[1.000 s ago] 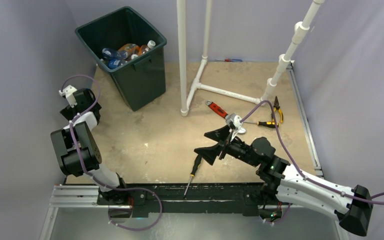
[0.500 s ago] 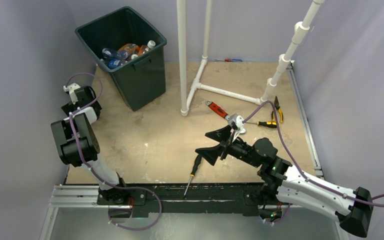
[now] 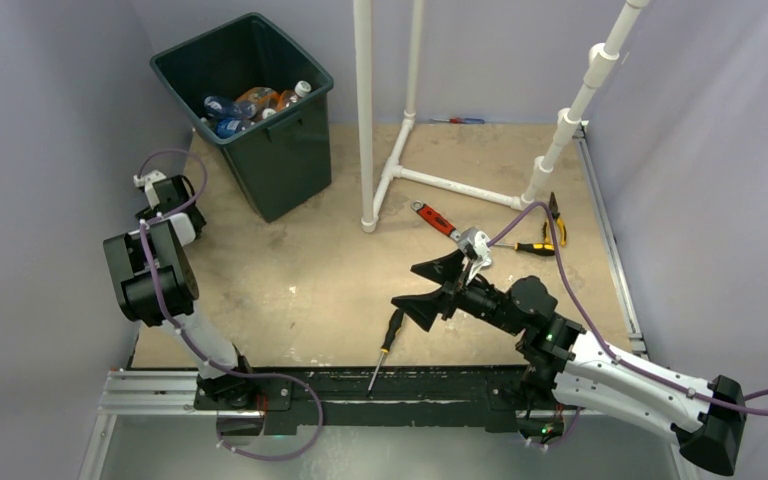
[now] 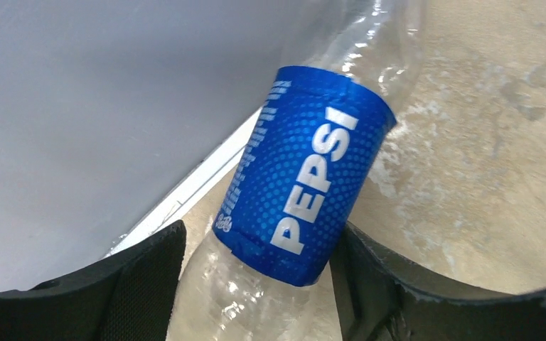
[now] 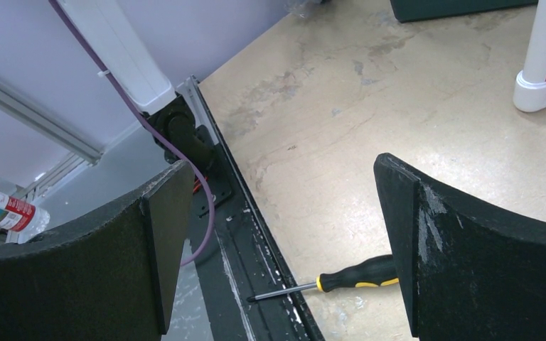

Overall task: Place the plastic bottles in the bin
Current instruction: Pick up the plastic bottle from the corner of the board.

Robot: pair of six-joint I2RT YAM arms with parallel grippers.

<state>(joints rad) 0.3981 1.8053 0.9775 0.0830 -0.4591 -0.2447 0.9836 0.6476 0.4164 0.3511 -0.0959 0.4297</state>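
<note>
- The left hand [image 4: 259,238] straddles a Pepsi bottle [image 4: 306,170]. One finger [image 4: 142,277] sits on each side of the blue label, and both seem to touch the plastic.
- That bottle lies on the surface [image 3: 290,270] at its left edge, just beside the grey wall [image 4: 78,106] and well short of the bin [image 3: 280,160].
- The step is best done by squeezing across the label band, where the body looks roundest. A thin clear bottle will likely buckle and could slip out sideways, so a slow, even pinch is the better bet.
- The lift should go straight up before any swing, since the wall is close and the bin's thick rim must be cleared.
- The release belongs over the middle of the bin, above the bottles [image 3: 250,103] already lying inside.
- The right hand [image 3: 425,288] is spread wide and holds nothing. It hovers above a screwdriver [image 3: 388,340], which is no part of this job.
- From overhead the Pepsi bottle cannot be seen (the left arm's own wrist covers it).
- In the left wrist view the cap end and the base are both cut off, so I cannot tell whether it is crushed or capped.
- How firm the pinch is cannot be judged.
- The bottles in the bin overlap too much to count.
- A red-labelled bottle [image 5: 0,209] shows at the left edge of the right wrist view, half cut off and apparently off the surface.
</note>
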